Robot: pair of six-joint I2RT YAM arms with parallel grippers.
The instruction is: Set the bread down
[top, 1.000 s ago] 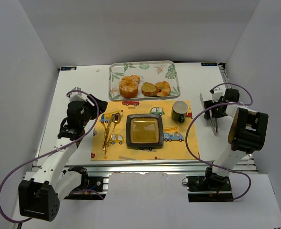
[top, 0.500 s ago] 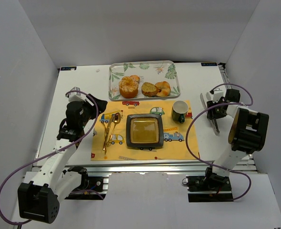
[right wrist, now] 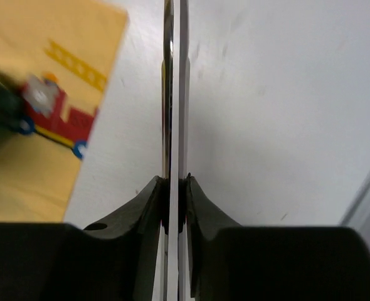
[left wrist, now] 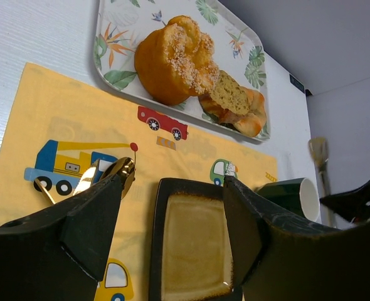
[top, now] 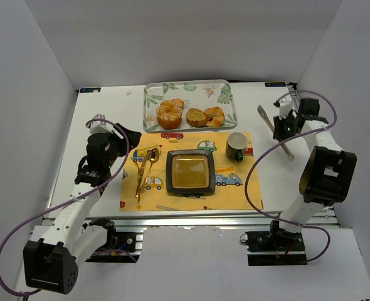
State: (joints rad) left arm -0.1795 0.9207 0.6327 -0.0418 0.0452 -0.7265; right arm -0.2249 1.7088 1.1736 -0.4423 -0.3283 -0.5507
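Note:
The bread, a round sugared bun (top: 170,113) and cut slices (top: 206,116), lies on the leaf-print tray (top: 222,94) at the back; the left wrist view shows the same bun (left wrist: 172,59). A dark square plate (top: 190,172) sits on the yellow placemat (top: 235,188). My right gripper (top: 281,130) is shut on thin metal tongs (top: 263,116), whose two blades (right wrist: 174,75) are pressed together between its jaws, above the white table right of the mat. My left gripper (left wrist: 172,232) hangs open over the mat's left part, facing the plate (left wrist: 194,251), with nothing in it.
A dark green cup (top: 237,146) stands on the mat's right side, right of the plate. Gold cutlery (top: 143,172) lies on the mat's left side. White walls close in the table on three sides.
My right gripper has closed on the tongs and lifted them off the table. The left arm has barely moved.

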